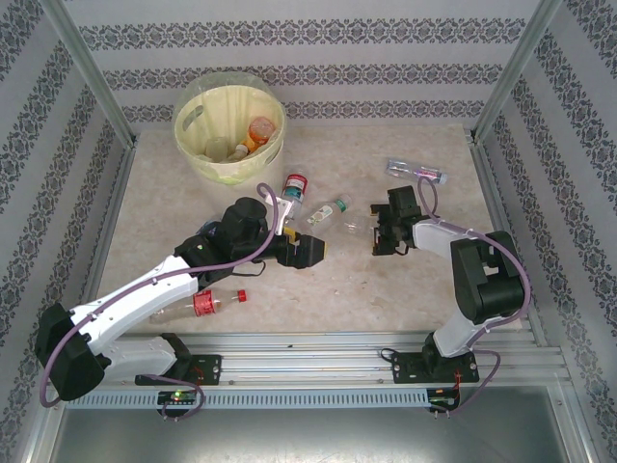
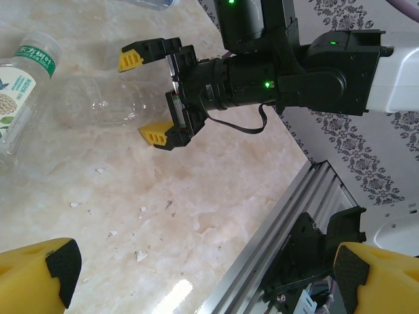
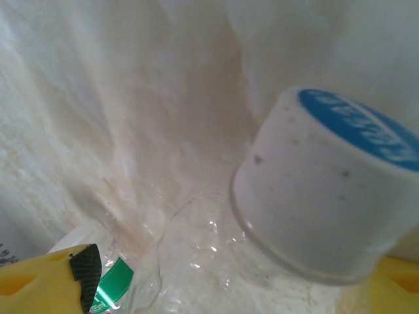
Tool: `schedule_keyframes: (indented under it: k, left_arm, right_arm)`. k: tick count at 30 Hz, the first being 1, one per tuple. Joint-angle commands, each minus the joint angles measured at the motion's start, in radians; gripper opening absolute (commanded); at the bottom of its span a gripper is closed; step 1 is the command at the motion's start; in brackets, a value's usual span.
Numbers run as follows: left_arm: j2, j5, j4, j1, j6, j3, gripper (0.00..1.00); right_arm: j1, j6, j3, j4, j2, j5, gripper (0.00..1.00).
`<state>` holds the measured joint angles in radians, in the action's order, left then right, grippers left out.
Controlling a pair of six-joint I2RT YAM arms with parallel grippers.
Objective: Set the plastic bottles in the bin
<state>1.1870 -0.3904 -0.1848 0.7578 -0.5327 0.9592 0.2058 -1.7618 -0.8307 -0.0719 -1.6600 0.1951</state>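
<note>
Nearby on the table (image 1: 386,289), a green-label bottle (image 1: 333,209) and a red-label bottle (image 1: 294,185) lie close to the clear bottle (image 2: 98,101). A fourth bottle (image 1: 416,172) lies well apart at the far right. The bin (image 1: 214,164), far left, has some bottles inside. The right gripper (image 2: 144,98) has its jaws apart on both sides of the clear bottle's end; whether they touch it, I cannot tell. The left gripper (image 1: 316,253) is wide apart and holds nothing.

Pale marbled tabletop (image 1: 337,289) enclosed by white walls (image 1: 308,58) with grey damask bands, aluminium posts (image 1: 93,72) at corners
</note>
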Motion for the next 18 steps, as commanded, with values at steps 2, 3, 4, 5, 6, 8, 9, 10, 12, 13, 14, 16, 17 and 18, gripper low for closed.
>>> schedule_keyframes:
  k: [2, 3, 4, 5, 6, 8, 9, 10, 12, 13, 14, 16, 17, 18]
  left_arm:
    - [0.011, 0.003, 0.049, 0.018, -0.016, -0.005, 1.0]
    - [0.011, 0.003, 0.048, 0.019, -0.016, -0.007, 1.0]
    - [0.009, 0.003, 0.047, 0.02, -0.016, -0.007, 1.0]
    - [0.009, 0.005, 0.047, 0.02, -0.015, -0.008, 1.0]
    - [0.009, 0.005, 0.048, 0.02, -0.016, -0.008, 1.0]
    - [0.01, 0.007, 0.048, 0.02, -0.015, -0.01, 1.0]
    - [0.012, 0.007, 0.047, 0.021, -0.015, -0.011, 1.0]
    - [0.013, 0.006, 0.048, 0.021, -0.015, -0.01, 1.0]
    - [0.015, 0.003, 0.048, 0.021, -0.016, -0.01, 1.0]
    - [0.014, 0.001, 0.05, 0.021, -0.015, -0.009, 1.0]
    - [0.017, -0.001, 0.049, 0.021, -0.015, -0.008, 1.0]
    - [0.017, -0.008, 0.05, 0.022, -0.013, -0.008, 1.0]
    - [0.019, -0.016, 0.053, 0.021, -0.011, -0.01, 1.0]
    - [0.022, -0.021, 0.058, 0.021, -0.01, -0.012, 1.0]
  right_arm:
    - [0.008, -0.032, 0.028, 0.082, -0.052, -0.04, 0.87]
    - [0.005, -0.023, 0.025, 0.076, -0.052, -0.044, 0.85]
    - [0.004, -0.016, 0.022, 0.072, -0.053, -0.046, 0.83]
    - [0.003, -0.009, 0.021, 0.07, -0.053, -0.046, 0.8]
    - [0.002, 0.0, 0.019, 0.068, -0.055, -0.045, 0.76]
    - [-0.002, 0.009, 0.018, 0.061, -0.053, -0.041, 0.7]
    - [-0.004, 0.015, 0.019, 0.056, -0.048, -0.043, 0.68]
    - [-0.005, 0.024, 0.019, 0.046, -0.041, -0.049, 0.67]
    - [-0.01, 0.059, 0.015, 0.019, -0.016, -0.069, 0.62]
    - [-0.011, 0.083, 0.011, 0.001, -0.004, -0.082, 0.6]
    - [-0.015, 0.117, 0.003, -0.013, 0.014, -0.095, 0.59]
    - [-0.021, 0.19, -0.006, -0.019, 0.049, -0.114, 0.58]
    - [-0.022, 0.23, -0.012, -0.027, 0.068, -0.125, 0.58]
    - [-0.023, 0.274, -0.015, -0.026, 0.088, -0.139, 0.57]
